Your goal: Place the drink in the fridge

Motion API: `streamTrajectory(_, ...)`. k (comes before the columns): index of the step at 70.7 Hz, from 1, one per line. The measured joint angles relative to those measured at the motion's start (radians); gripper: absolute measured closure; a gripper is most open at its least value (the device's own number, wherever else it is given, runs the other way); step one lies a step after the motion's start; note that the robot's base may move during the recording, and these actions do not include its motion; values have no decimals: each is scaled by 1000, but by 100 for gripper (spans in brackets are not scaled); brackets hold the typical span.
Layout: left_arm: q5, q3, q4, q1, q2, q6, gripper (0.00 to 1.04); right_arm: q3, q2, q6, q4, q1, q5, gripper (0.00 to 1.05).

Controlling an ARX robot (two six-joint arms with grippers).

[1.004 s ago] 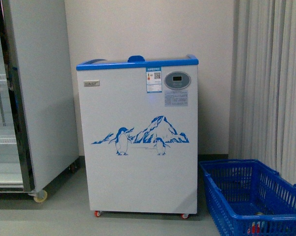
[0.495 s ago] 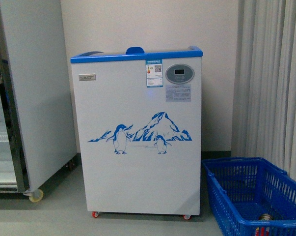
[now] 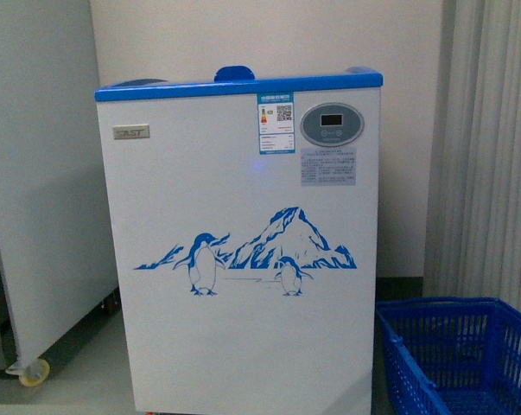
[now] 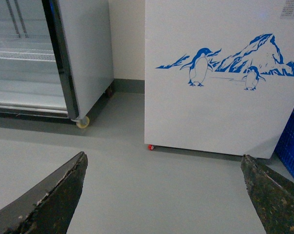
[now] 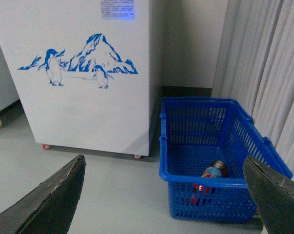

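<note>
A basket stands right of the fridge. The red-capped drink lies inside. The left gripper and right gripper are spread.

Both grippers spread wide, nothing between the jaws.
Left gripper pointed forward and slightly down, its two dark, scuffed fingers standing far apart. Right gripper took the same pose, its fingers equally wide and similarly worn.

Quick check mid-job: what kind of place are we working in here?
Probably a small shop, or a mock-up of one: a chest fridge, a glass-door upright cooler beside it, and a blue shopping basket holding the drink.
</note>
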Motion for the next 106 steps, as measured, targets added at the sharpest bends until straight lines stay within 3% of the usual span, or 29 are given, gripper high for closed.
streamTrajectory(87, 0, 0, 0, 0, 0, 0, 8, 0, 0, 0, 0, 0, 0, 8)
streamTrajectory(88, 0, 0, 0, 0, 0, 0, 8, 2, 6, 5, -7, 3, 16, 8)
streamTrajectory(91, 0, 0, 0, 0, 0, 0, 8, 77, 130, 72, -191, 32, 224, 8)
streamTrajectory(94, 0, 0, 0, 0, 0, 0, 8, 134, 344, 97, -262, -35, 393, 8)
streamTrajectory(101, -1, 0, 0, 0, 0, 0, 8, 153, 682, 108, -97, -201, 421, 8)
streamTrajectory(106, 0, 0, 0, 0, 0, 0, 8, 192, 1043, 118, 150, -348, 433, 8)
